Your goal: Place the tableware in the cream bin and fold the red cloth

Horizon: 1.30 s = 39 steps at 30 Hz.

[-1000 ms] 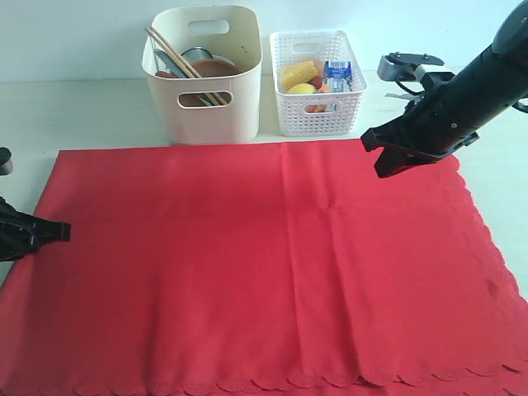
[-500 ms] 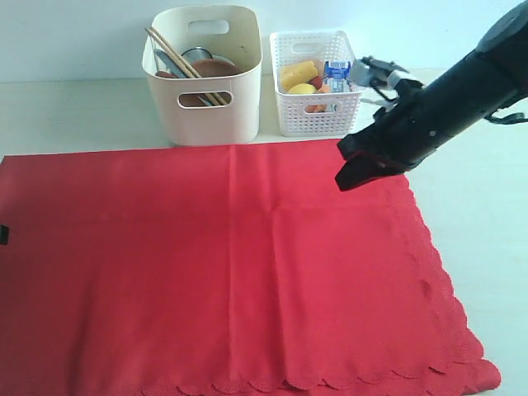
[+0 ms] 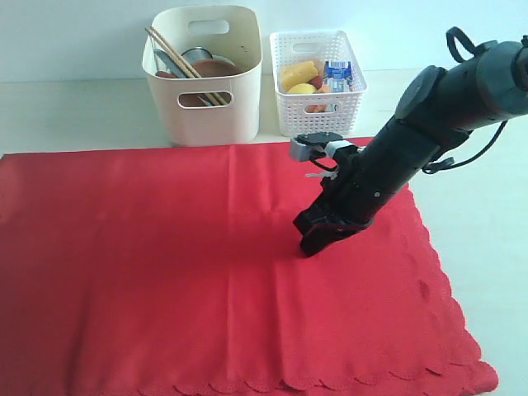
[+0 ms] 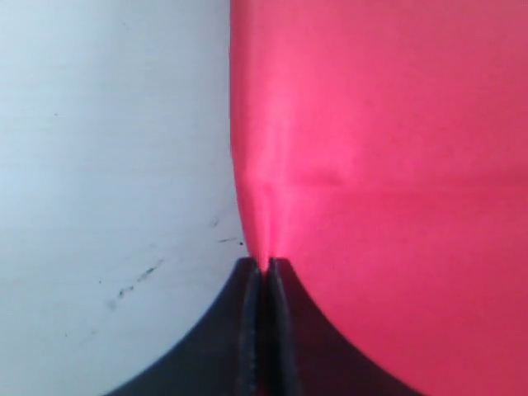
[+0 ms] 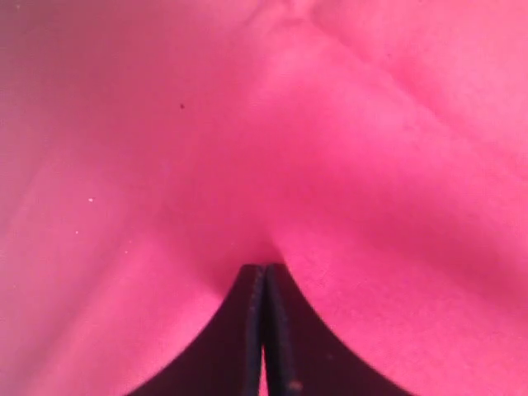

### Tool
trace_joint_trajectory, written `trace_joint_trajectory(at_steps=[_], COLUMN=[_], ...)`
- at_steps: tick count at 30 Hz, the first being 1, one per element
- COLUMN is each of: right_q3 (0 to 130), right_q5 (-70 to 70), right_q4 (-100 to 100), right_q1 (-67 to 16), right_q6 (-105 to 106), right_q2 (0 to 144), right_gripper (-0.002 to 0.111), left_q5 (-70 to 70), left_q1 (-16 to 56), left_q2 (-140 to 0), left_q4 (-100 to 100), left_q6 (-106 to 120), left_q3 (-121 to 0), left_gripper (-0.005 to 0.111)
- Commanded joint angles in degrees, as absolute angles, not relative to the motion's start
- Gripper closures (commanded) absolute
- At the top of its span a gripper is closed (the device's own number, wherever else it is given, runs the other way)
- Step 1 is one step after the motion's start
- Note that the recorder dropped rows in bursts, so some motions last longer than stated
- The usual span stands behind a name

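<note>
The red cloth lies spread over the table. My right gripper is low on the cloth right of its middle. In the right wrist view it is shut on nothing and pressed down on the cloth, and creases run out from the jaws. My left gripper is shut on the edge of the cloth, next to the bare white table. It is outside the exterior view. The cream bin holds the tableware: chopsticks, a brown plate and a steel cup.
A white lattice basket with food pieces and a milk carton stands right of the bin. Bare table shows to the right of the cloth and behind it. The right arm slants over the cloth's far right part.
The cloth has slid to the left. My right gripper came down from the far right edge toward the cloth's middle. The left gripper has left the exterior view.
</note>
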<state>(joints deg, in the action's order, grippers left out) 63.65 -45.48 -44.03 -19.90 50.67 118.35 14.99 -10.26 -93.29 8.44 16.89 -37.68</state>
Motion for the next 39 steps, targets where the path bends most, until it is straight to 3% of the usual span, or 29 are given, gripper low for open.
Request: trace_joint_trajectory(at_steps=[1, 6, 15, 28, 39], right_q3=[63.43, 63.43, 63.43, 63.43, 63.43], right_q5=[-44.69, -46.53, -49.56, -40.25, -37.99], right_q4=[-42.86, -45.15, -53.02, -43.43, -18.91], right_q1=[-20.04, -20.04, -25.36, -20.14, -16.85], right_q6=[51.01, 51.11, 56.36, 47.17, 26.23], right_q2=[120.32, 120.20, 119.36, 95.22, 81.91], right_gripper=[0.108, 0.108, 0.108, 0.108, 0.108], left_q5=[16.87, 19.50, 35.91, 36.87, 35.84], left_q1=[-9.41, -4.97, 2.87, 26.93, 46.36], left_q2=[-88.07, -77.34, -68.57, -70.75, -86.05], left_q4=[12.87, 13.85, 17.36, 19.53, 20.35], left_q6=[16.74, 17.12, 17.97, 17.84, 17.59], left_q3=[-38.10, -39.27, -53.75, -57.59, -66.20], left_gripper=[0.107, 0.107, 0.107, 0.107, 0.107])
